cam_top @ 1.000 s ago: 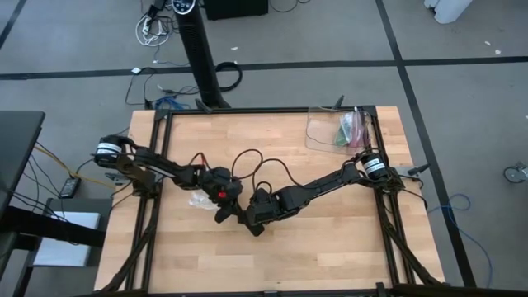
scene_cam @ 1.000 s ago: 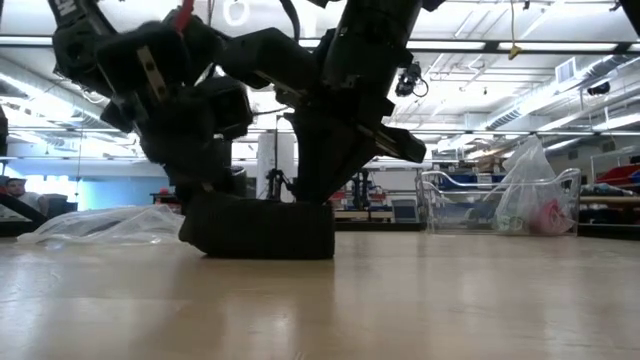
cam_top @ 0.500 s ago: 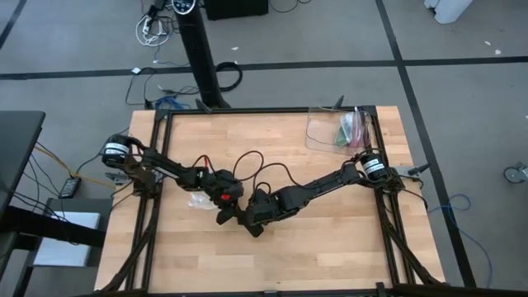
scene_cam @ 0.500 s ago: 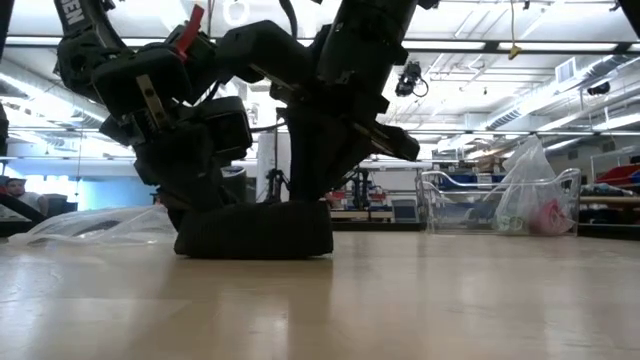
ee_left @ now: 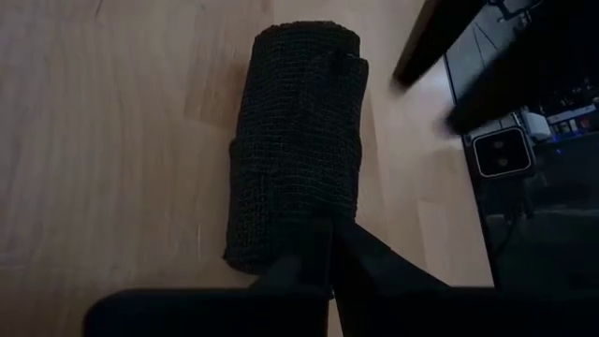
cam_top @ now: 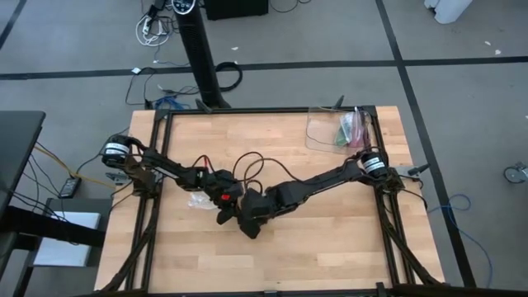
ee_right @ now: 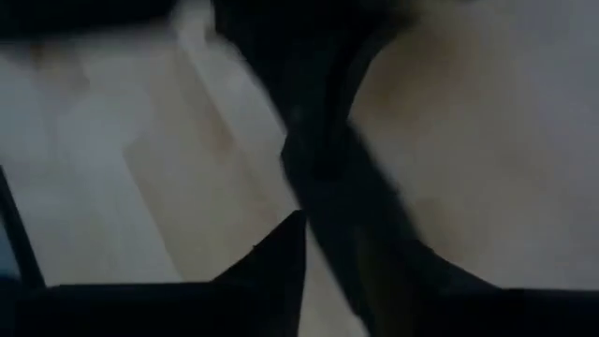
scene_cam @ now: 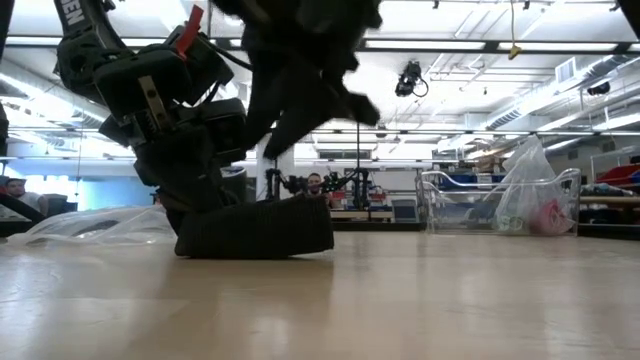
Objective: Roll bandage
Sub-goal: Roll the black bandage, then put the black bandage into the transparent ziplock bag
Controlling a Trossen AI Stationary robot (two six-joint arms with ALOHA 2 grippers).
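Note:
The bandage point(scene_cam: 255, 228) is a dark rolled cylinder lying on its side on the wooden table point(cam_top: 330, 239) near the middle; it also shows in the left wrist view point(ee_left: 295, 140). My left gripper point(ee_left: 328, 245) is shut at the roll's left end point(scene_cam: 195, 222). My right gripper point(cam_top: 250, 221) hangs above the roll's right half, clear of it and blurred in the low view point(scene_cam: 300, 100). In the right wrist view point(ee_right: 323, 271) its fingers stand a little apart with nothing between them. My left gripper has its shut fingers point(ee_left: 360, 257) on the roll's left end point(ee_left: 281, 245), coming slanting down from the table's left and lying along the roll. They seem to nip fabric there; how many layers, I cannot tell. The roll lies on the table.
A crumpled clear plastic bag point(cam_top: 196, 200) point(scene_cam: 95, 224) lies on the table just left of the roll, behind my left gripper. A clear container point(cam_top: 334, 132) with pink and green things stands at the far right corner point(scene_cam: 500, 205). The table's near half is bare wood.
My right gripper has come up off the roll's right end and turned its wrist; it no longer touches the bandage. The roll has stayed lying on the table with my left gripper at its left end.

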